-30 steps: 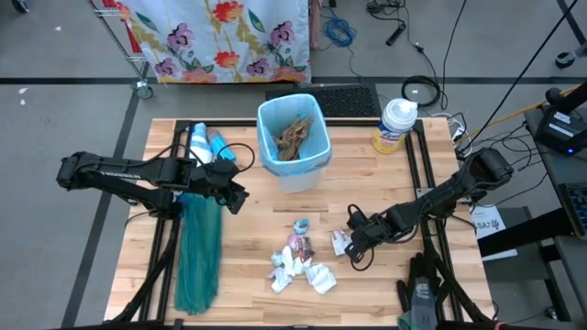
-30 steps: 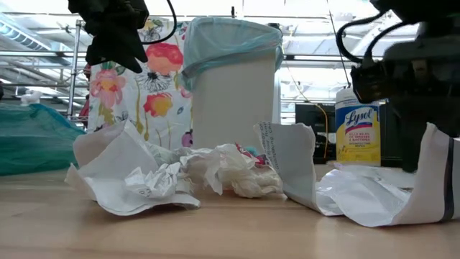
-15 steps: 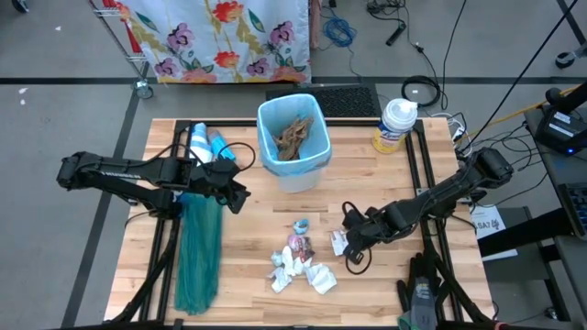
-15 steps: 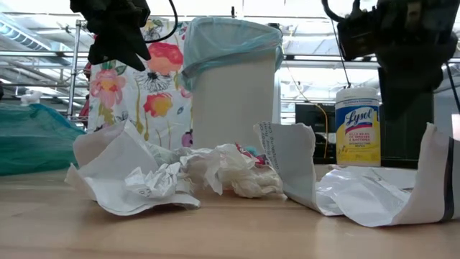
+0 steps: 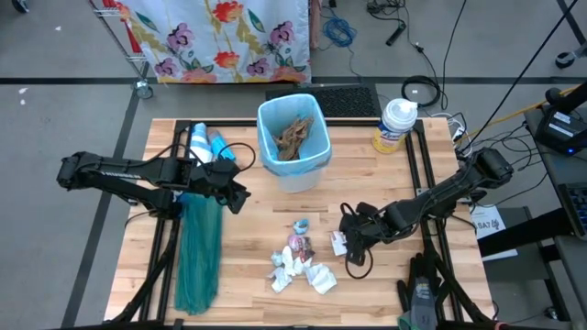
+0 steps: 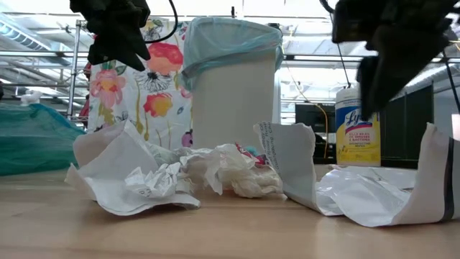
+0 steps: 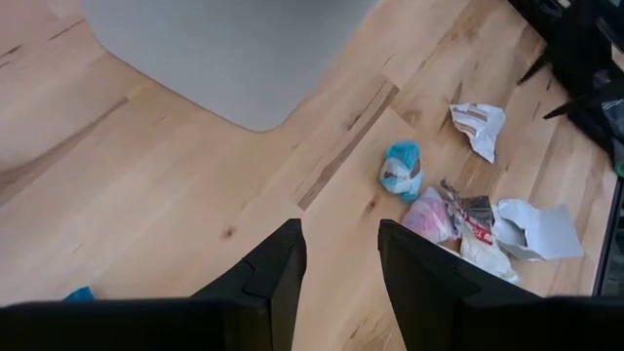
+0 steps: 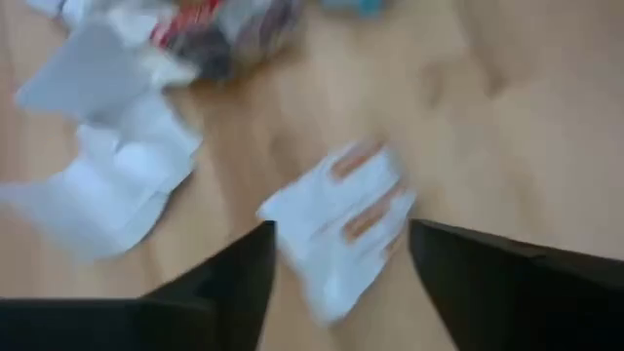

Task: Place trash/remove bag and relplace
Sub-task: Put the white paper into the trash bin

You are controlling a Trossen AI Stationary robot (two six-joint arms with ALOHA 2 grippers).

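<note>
Hovering over a white paper scrap (image 5: 339, 242) with its fingers spread apart, the right gripper (image 5: 349, 240) sits just right of the trash (image 5: 301, 260) pile mid-surface. The pale blue bag (image 5: 271, 147) lines the white bin (image 5: 300, 180), brown paper inside. The left gripper (image 5: 237, 196) waits beside the bin, fingers slightly parted, holding nothing.

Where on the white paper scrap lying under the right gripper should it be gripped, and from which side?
Judging by its pose, from straight above. The white scrap lies nearly flat on the table, apart from the other trash, and the open right gripper is still well above it. Pinching across its narrow middle, where the paper is creased, should give the fingers something raised to catch.
</note>
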